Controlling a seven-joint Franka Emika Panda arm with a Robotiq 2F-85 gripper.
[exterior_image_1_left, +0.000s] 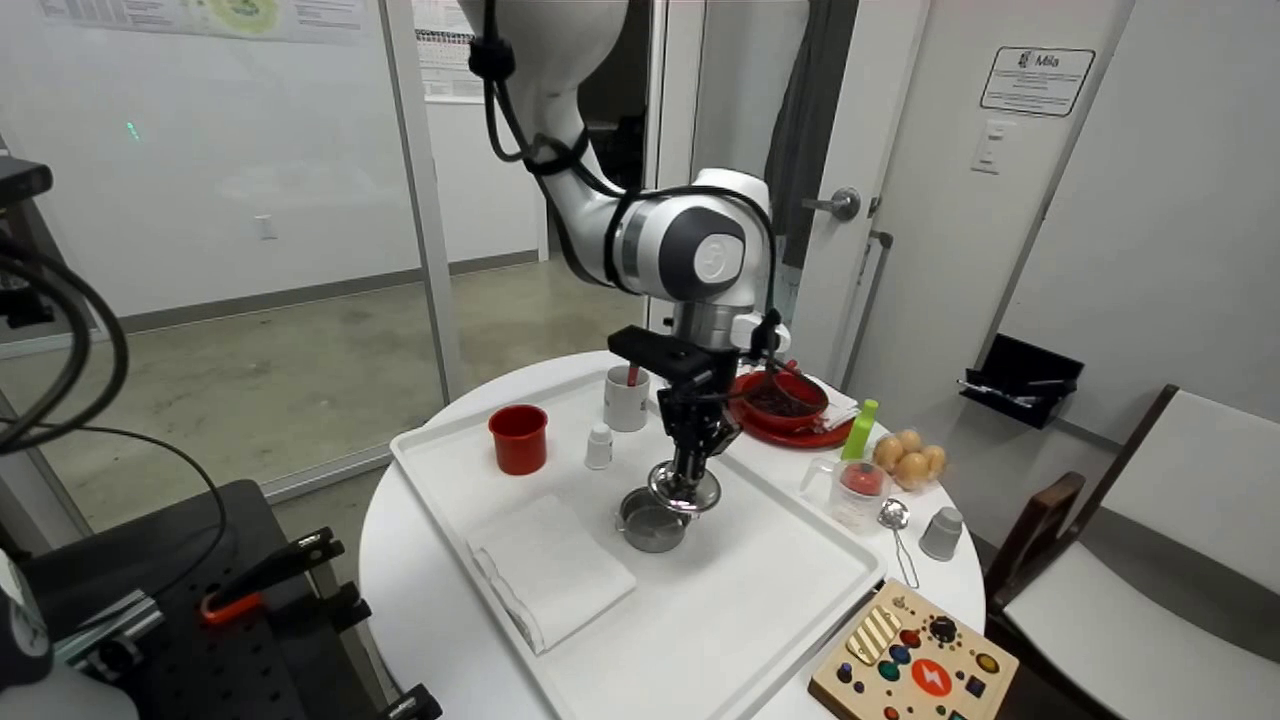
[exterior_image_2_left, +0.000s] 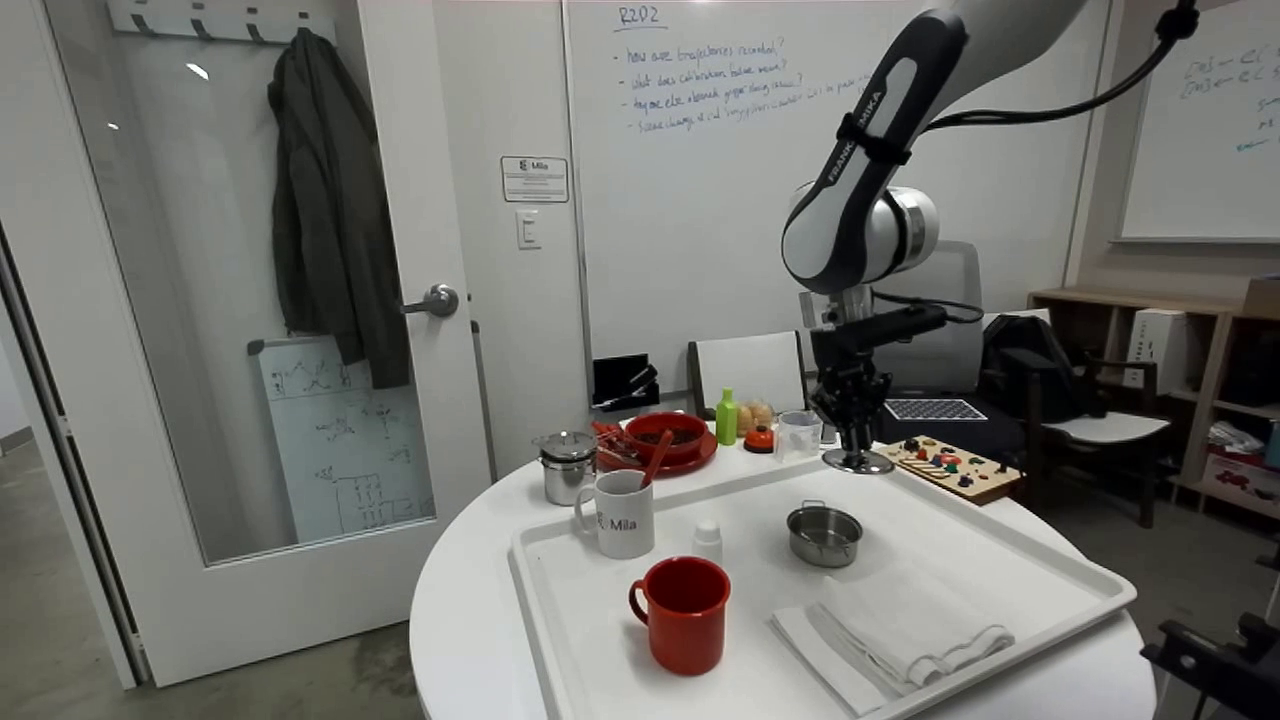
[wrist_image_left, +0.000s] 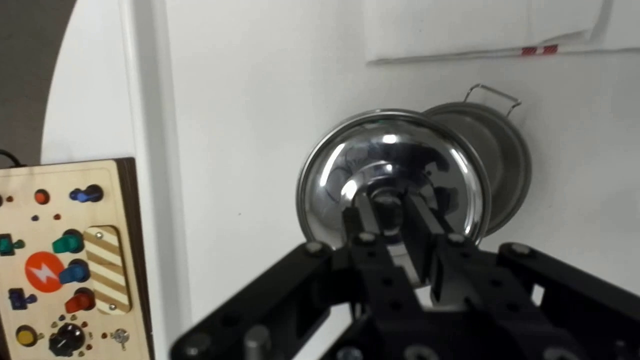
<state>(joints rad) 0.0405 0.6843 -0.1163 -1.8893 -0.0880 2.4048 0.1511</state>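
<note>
My gripper (wrist_image_left: 386, 195) is shut on the knob of a shiny round metal lid (wrist_image_left: 325, 205), and the two fingers stand on either side of it. The lid hangs level above the tray in an exterior view (exterior_image_2_left: 858, 461). Below it, a small metal pot (exterior_image_1_left: 652, 533) with wire handles stands uncovered on the tray. Lid and pot are apart and off centre: seen from the wrist, the lid covers part of the pot (wrist_image_left: 510, 165), whose far side and one handle show. A folded white cloth (exterior_image_1_left: 560, 570) lies beside the pot.
On the white tray (exterior_image_2_left: 1115, 590) stand a red mug (exterior_image_2_left: 688, 625), a white mug (exterior_image_2_left: 627, 535) with a red utensil, and a small white bottle (exterior_image_1_left: 599, 448). A wooden knob board (exterior_image_1_left: 920, 660), a measuring cup (exterior_image_1_left: 855, 500) and a red bowl (exterior_image_1_left: 785, 415) lie outside the tray.
</note>
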